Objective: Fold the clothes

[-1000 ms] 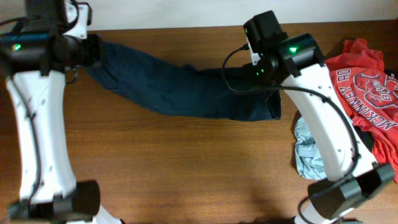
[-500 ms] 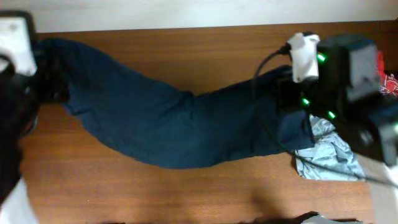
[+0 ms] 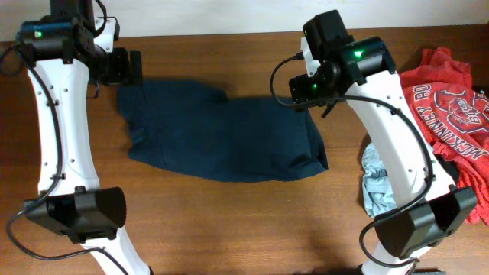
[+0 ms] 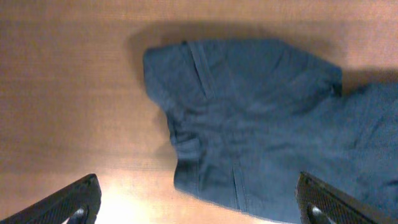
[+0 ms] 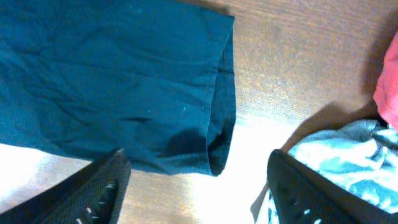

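Note:
The clothes [image 3: 221, 137] are a dark navy garment lying spread on the wooden table, folded into a wide band. My left gripper [image 3: 126, 69] hovers over its far left corner, and my right gripper [image 3: 302, 90] over its far right corner. In the left wrist view the clothes [image 4: 249, 124] lie below the left gripper [image 4: 199, 208], whose fingers stand wide apart and hold nothing. The right wrist view shows the hem end of the clothes [image 5: 112, 81] under the right gripper [image 5: 202, 196], which is open and empty too.
A red printed shirt [image 3: 451, 107] lies heaped at the right edge of the table. A pale blue-grey garment [image 3: 378, 183] is bunched beside the right arm's base, close to the navy hem [image 5: 217, 112]. Bare wood [image 3: 229, 221] fills the near side.
Both grippers held the garment stretched between them while shut. Now both have opened and let go, and the garment lies flat on the table.

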Controlling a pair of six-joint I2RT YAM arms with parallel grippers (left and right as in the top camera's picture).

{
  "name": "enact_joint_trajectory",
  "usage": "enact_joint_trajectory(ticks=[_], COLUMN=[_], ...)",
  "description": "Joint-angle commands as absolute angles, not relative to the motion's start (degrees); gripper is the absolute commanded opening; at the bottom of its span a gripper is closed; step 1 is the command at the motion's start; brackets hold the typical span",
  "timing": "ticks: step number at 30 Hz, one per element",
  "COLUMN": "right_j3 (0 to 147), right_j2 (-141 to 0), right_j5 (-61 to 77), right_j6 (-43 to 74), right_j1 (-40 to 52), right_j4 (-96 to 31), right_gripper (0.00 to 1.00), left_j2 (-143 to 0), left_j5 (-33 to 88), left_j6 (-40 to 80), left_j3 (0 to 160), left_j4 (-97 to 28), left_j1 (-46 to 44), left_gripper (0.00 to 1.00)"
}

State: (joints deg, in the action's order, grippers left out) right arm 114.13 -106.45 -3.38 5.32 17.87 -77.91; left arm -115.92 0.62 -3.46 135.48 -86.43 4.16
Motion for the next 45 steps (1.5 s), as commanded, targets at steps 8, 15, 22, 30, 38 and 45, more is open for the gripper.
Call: enact_joint_trajectory(ticks=[8,15,22,30,38,45], right_j3=[114.4,114.3,114.3,114.1,94.6,77.1], right_j2=[-105.2,-104.8,-97.9,-92.3,-92.3,-92.3], right_j5=[2.1,2.8,0.9,-9.1,-7.0,2.0], right_j6=[1.8,1.7,4.2,17.6,19.0,18.6], right_j1=[18.0,18.4,24.8,31.5,29.4,21.2], right_j4=[-91.6,-97.0,-93.4,-93.5,-82.8,-68.8], right_gripper=[0.77,0.79,0.82,0.91,0.99,0.98], left_j2=[-113.2,-103.5,-82.3,-81.2,-96.6,-104.2], left_j5=[2.6,3.1,-1.3,0.8,7.2,8.0], left_j6=[-3.5,-3.3,-1.3,-0.4,0.6,0.6], left_j3=[135.6,131.5,117.2,84.2,73.8,73.8], left_j4=[-96.7,-96.7,-93.5,-74.3,-61.8,-56.2], left_j1=[4.6,4.5,4.7,5.7,8.5,8.6], left_gripper=[0.99,0.99,0.99,0.99,0.99,0.99])
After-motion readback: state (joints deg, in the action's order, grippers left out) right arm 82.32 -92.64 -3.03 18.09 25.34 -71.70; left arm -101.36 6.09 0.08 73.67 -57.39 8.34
